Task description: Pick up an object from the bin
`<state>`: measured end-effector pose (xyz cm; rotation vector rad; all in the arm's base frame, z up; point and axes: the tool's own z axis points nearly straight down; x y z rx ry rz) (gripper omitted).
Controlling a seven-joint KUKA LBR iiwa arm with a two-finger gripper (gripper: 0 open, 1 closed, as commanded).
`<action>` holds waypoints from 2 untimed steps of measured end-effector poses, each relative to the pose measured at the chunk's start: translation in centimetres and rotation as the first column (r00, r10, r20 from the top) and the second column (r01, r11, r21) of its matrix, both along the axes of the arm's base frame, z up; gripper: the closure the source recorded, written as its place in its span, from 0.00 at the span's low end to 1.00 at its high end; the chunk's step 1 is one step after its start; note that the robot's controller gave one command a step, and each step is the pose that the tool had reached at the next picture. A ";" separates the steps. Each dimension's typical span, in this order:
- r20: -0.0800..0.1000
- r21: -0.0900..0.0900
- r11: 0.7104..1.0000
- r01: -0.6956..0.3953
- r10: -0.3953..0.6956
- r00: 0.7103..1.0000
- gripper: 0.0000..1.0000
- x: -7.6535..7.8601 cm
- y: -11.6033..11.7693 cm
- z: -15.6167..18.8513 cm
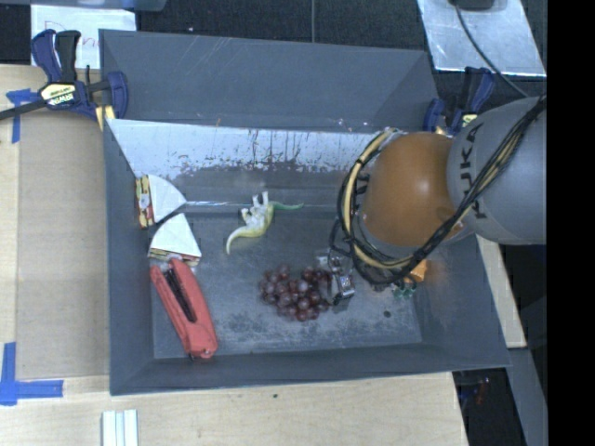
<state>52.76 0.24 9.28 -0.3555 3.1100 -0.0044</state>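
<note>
Just beside tool (337, 282), knobbly dark-red grape cluster (293, 295)

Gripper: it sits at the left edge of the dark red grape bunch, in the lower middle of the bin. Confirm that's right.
Not quite. The camera view shows the gripper at the right edge of the dark red grape bunch, not the left. The rest holds: both are in the lower middle of the bin.

The grapes (296, 293) are dark red, the tool (184, 307) metallic, the bin (279, 82) grey.
</note>
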 end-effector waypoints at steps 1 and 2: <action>0.004 0.000 1.000 0.000 0.000 1.000 1.00 0.1 0.0 1.9; 0.003 0.000 1.000 0.000 0.000 1.000 1.00 0.1 0.0 3.6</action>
